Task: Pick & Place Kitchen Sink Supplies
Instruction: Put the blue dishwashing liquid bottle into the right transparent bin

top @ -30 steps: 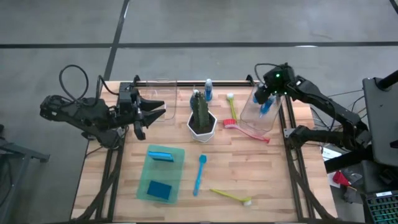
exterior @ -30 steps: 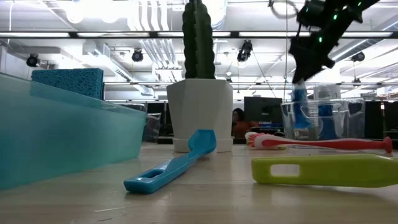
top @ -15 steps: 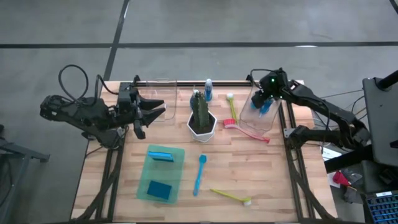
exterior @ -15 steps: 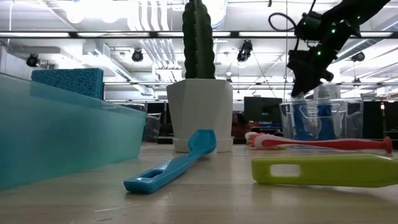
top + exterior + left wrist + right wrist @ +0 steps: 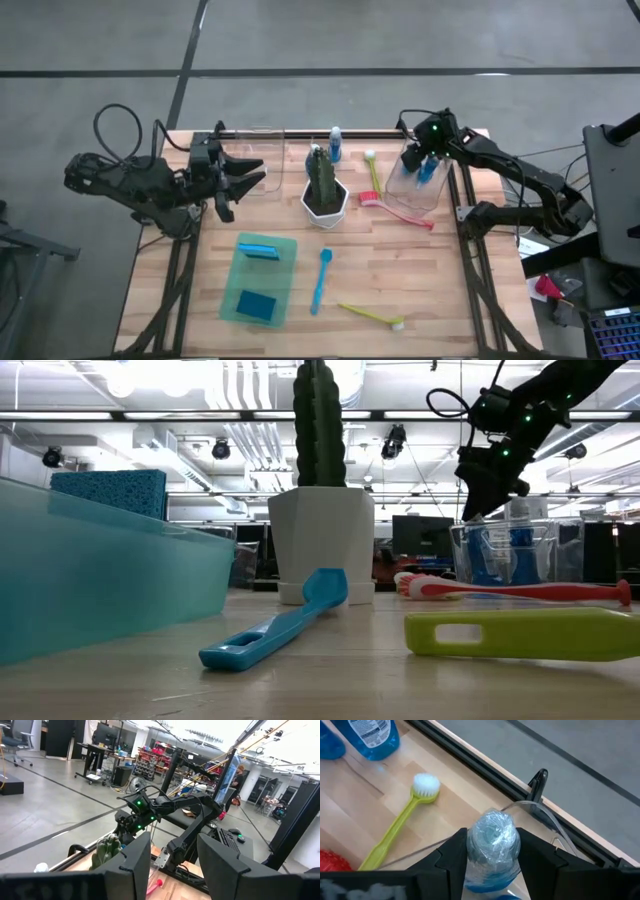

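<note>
My right gripper (image 5: 424, 160) hangs over the clear bin (image 5: 417, 190) at the table's far right, shut on a small blue bottle (image 5: 491, 851) with a pale wrapped cap. The bottle's body (image 5: 481, 555) is down inside the bin. Another blue bottle (image 5: 335, 146) stands at the far edge behind the cactus. A yellow brush (image 5: 371, 168) and a pink brush (image 5: 398, 208) lie left of the bin. A blue brush (image 5: 320, 280) and a second yellow brush (image 5: 370, 315) lie nearer. Two blue sponges (image 5: 259, 249) (image 5: 257, 303) sit in the green tray (image 5: 284, 283). My left gripper (image 5: 252, 178) waits open at the far left. My right gripper pinches the bottle just below its cap (image 5: 491, 832), one finger (image 5: 454, 854) on each side. The fingers come from above, slanting down. The bottle hangs upright with its body inside the bin; whether its bottom rests on the bin's floor I cannot tell.
A green cactus in a white pot (image 5: 325, 190) stands mid-table, left of the brushes. A second clear bin (image 5: 262, 152) stands at the far edge in front of my left gripper. A black rail (image 5: 300, 132) runs along the far edge. Bare wood lies at the near right.
My right gripper has gone down and slightly toward the table's left with the blue bottle. The bottle, which already hung partly below the clear bin's rim, now hangs deeper inside the bin, still upright.
</note>
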You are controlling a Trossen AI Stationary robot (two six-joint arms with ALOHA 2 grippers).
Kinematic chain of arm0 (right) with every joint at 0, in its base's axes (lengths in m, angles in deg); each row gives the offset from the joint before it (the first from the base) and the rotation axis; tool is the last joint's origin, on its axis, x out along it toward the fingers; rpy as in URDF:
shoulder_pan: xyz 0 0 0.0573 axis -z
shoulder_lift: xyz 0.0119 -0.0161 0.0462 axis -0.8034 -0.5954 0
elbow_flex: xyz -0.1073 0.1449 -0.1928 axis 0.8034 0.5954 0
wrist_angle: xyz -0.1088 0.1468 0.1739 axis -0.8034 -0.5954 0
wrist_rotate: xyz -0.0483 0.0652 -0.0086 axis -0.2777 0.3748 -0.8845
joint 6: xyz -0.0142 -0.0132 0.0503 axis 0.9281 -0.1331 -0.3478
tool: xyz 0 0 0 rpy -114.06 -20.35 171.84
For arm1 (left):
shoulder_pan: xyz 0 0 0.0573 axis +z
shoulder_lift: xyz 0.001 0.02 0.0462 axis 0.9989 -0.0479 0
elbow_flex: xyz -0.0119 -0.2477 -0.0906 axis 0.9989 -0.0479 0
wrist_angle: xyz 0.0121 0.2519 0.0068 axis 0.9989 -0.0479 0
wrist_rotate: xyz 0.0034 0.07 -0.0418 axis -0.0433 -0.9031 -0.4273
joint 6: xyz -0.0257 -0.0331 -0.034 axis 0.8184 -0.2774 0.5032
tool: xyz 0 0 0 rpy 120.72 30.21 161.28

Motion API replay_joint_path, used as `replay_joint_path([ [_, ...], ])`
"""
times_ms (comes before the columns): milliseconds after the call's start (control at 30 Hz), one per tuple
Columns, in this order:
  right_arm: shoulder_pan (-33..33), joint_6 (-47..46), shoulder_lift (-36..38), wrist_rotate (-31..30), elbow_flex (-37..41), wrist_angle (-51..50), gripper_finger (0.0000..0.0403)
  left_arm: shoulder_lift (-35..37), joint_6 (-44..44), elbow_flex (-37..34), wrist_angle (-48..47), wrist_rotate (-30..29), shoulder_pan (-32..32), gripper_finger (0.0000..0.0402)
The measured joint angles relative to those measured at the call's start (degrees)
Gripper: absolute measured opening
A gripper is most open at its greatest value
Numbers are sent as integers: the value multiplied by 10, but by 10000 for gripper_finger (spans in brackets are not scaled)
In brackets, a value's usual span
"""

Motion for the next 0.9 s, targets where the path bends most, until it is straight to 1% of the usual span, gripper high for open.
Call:
replay_joint_path([
  [300, 0, -11, 3, -7, -1, -31, 162, 0, 0, 0, 2, 0, 0, 154],
  [500, 0, -41, 21, -18, -1, -56, 181, 0, -2, 0, 1, 0, 0, 154],
  [700, 0, -46, 44, -15, -24, -77, 206, 0, 2, 0, 0, 0, 0, 154],
  [900, 0, -62, 55, -13, -58, -76, 221, 0, 3, 0, 0, 0, 0, 154],
])
